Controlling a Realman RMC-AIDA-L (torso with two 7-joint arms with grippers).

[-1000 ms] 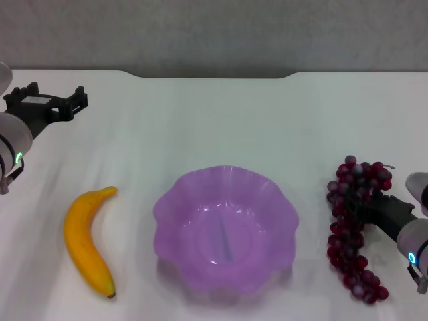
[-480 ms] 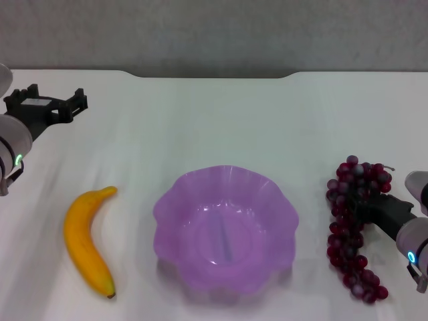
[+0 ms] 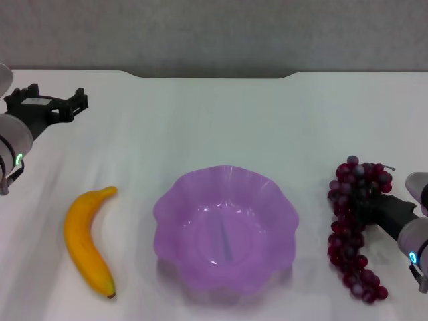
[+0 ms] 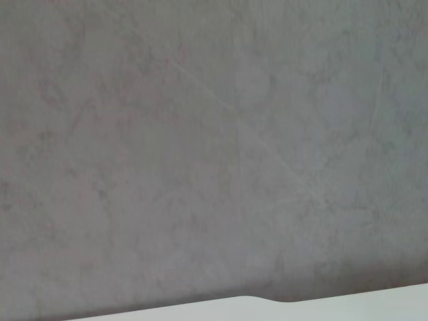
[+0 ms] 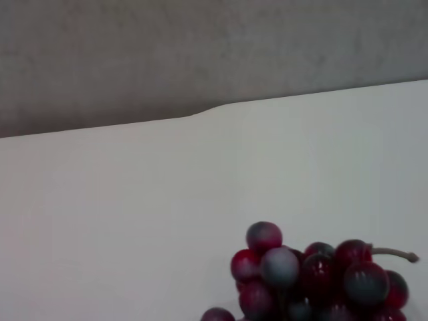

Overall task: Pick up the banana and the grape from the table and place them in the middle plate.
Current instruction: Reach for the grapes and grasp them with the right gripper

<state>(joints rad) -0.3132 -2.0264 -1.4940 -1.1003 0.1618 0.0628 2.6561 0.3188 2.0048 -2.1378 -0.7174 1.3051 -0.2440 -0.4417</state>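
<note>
Head view shows the banana [image 3: 85, 242] at the lower left of the frame, lying on the table [image 3: 221, 127] with its long axis running from top to bottom, dark tip toward the bottom edge. The grape [image 3: 354, 227] lies at the lower right, its bunch running top to bottom. Between them sits the middle plate [image 3: 167, 207], holding nothing. The right gripper [image 3: 371, 208] sits on the bunch; whether it grips, I cannot tell. The left gripper [image 3: 47, 107] hangs spread apart at the upper left.
</note>
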